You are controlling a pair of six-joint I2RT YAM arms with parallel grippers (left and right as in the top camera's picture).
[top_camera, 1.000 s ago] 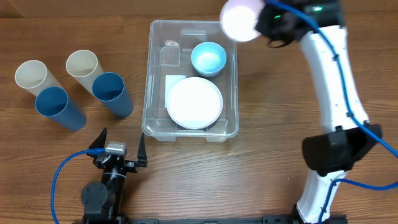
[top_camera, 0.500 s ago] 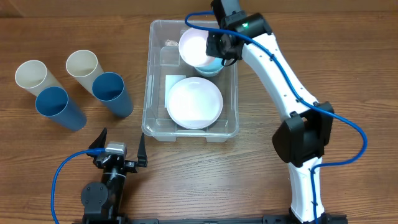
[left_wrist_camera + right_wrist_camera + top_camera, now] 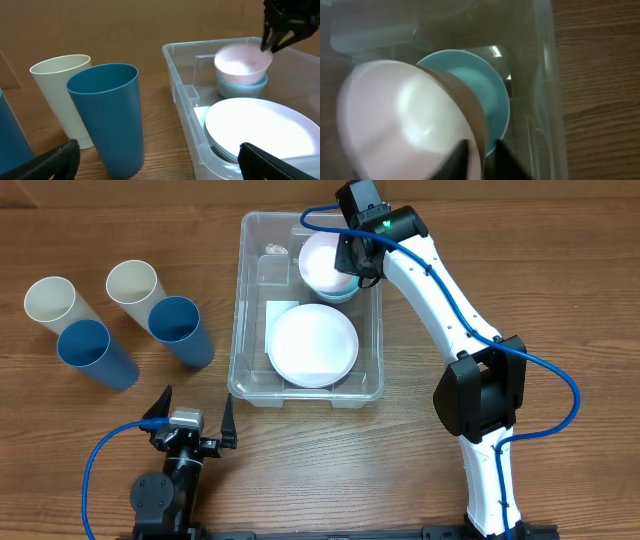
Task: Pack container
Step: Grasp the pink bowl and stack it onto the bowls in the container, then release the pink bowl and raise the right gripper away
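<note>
The clear container [image 3: 243, 300] sits mid-table; it also shows in the left wrist view [image 3: 182, 95] and the right wrist view [image 3: 545, 90]. In it lie a white plate [image 3: 312, 345] and, at the far right corner, a light blue bowl [image 3: 485, 85]. My right gripper [image 3: 350, 262] is opening to let go of the rim of a pale pink bowl [image 3: 322, 260] as it settles onto the blue bowl [image 3: 240, 87]. My left gripper [image 3: 190, 425] is open and empty near the table's front edge, left of the container.
Two cream cups [image 3: 50, 302] [image 3: 132, 282] and two blue cups [image 3: 90, 350] [image 3: 180, 328] lie left of the container. The nearest blue cup [image 3: 107, 117] and a cream cup [image 3: 62, 95] stand close ahead of my left gripper.
My right gripper has carried the pink bowl from the table's far right into the container and lowered it over the blue bowl. The left arm has not moved.
</note>
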